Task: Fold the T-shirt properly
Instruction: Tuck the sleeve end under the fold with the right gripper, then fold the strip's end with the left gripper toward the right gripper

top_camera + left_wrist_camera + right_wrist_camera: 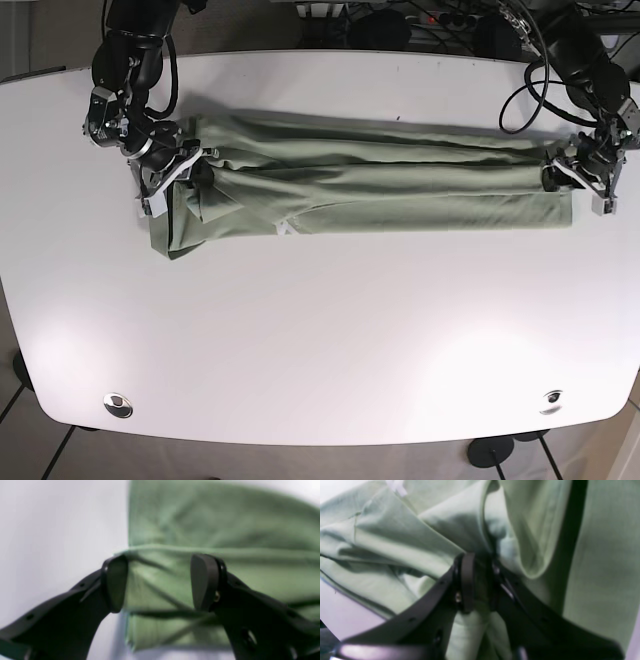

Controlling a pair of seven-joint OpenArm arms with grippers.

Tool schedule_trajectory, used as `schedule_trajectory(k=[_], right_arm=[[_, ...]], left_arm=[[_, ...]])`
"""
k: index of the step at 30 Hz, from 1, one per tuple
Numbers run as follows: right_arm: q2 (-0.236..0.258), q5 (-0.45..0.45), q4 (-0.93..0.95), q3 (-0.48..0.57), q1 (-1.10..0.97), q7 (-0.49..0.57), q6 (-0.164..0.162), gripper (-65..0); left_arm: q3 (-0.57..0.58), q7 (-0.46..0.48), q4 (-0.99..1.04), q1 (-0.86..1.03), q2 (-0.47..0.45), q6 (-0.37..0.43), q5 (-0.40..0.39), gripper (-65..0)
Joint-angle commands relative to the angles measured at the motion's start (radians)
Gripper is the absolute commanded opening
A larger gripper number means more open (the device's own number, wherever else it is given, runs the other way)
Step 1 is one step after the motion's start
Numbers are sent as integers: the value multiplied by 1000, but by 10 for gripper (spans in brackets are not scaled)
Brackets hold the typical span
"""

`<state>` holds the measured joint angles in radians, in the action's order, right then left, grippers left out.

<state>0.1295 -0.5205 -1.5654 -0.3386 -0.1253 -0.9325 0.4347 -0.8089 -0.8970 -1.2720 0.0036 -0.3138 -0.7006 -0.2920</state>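
Note:
The green T-shirt (380, 185) lies as a long band across the far half of the white table (320, 330), folded lengthwise. My right gripper (176, 170) is at its bunched collar end on the base view's left. In the right wrist view this gripper (481, 582) is shut on a gathered fold of the shirt (382, 542). My left gripper (577, 178) is at the hem end on the base view's right. In the left wrist view it (160, 582) is open, its two pads astride a raised edge of the shirt (212, 517).
Black cables (520, 45) and gear hang at the table's far right edge. Two round metal fittings (117, 404) (549, 401) sit near the front corners. The shirt's left end hangs in loose folds (175, 235) below the right gripper.

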Motion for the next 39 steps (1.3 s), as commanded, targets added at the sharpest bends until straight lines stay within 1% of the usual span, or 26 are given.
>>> schedule_trajectory(k=[1, 2, 3, 4, 6, 9, 11, 16, 17, 19, 21, 22, 23, 25, 26, 27, 29, 31, 33, 37, 39], right_arm=[[14, 18, -34, -1, -10, -26, -12, -547], [12, 16, -42, -1, -17, -26, -12, -547], [9, 16, -46, -1, -21, -26, -12, -547], [9, 16, -46, -1, -23, -26, -12, -547], [9, 16, -46, -1, -23, -26, -12, -547], [8, 16, -46, -1, -24, -26, -12, -547], [8, 16, -46, -1, -24, -26, -10, -547], [8, 16, -46, -3, -24, -26, -10, -547], [8, 16, -46, -3, -24, -26, -10, -547], [6, 16, -45, -3, -24, -26, -10, -547], [6, 16, -45, -3, -24, -26, -10, -547], [6, 16, -43, -3, -24, -26, -10, -547], [6, 16, -43, -3, -24, -26, -10, -547], [5, 16, -43, -3, -24, -26, -10, -547], [5, 16, -43, -3, -24, -26, -10, -549], [5, 16, -43, -3, -26, -26, -10, -549], [5, 16, -42, -4, -26, -26, -10, -549], [5, 16, -42, -4, -26, -26, -10, -549], [5, 16, -42, -4, -26, -26, -10, -549], [5, 16, -40, -4, -24, -24, -10, -549], [5, 16, -40, -4, -24, -24, -10, -549]], left_arm=[[-56, -44, -57, -3, -34, 2, -62, -253], [-79, -77, -57, -4, -35, 2, -91, -215], [-111, -110, -57, -4, -35, 2, -135, -164], [-125, -126, -57, -4, -35, 2, -161, -150], [-129, -139, -57, 0, -35, 2, -195, -150], [-105, -155, -54, -1, -35, 2, -203, -150], [-82, -159, -2, -3, -34, 2, -204, -150], [-71, -159, 122, -4, -31, 2, -206, -154], [-51, -159, 127, -6, -31, 2, -206, -175], [6, -159, 124, -6, -29, 2, -206, -326], [24, -159, 124, -24, -29, 2, -206, -511], [15, -159, 122, -34, -29, 2, -206, -599], [7, -159, 114, -37, -29, 2, -206, -640], [0, -159, 21, -34, -29, 2, -207, -624], [4, -162, -99, -24, -25, 2, -207, -626], [6, -182, -222, 2, 9, 2, -206, -626], [10, -233, -375, 16, 57, 2, -203, -624], [61, -290, -490, 19, 104, 2, -203, -624], [153, -311, -585, 54, 175, 2, -203, -622], [313, -310, -601, 72, 288, 2, -200, -622], [360, -310, -599, 71, 330, 2, -200, -622]])
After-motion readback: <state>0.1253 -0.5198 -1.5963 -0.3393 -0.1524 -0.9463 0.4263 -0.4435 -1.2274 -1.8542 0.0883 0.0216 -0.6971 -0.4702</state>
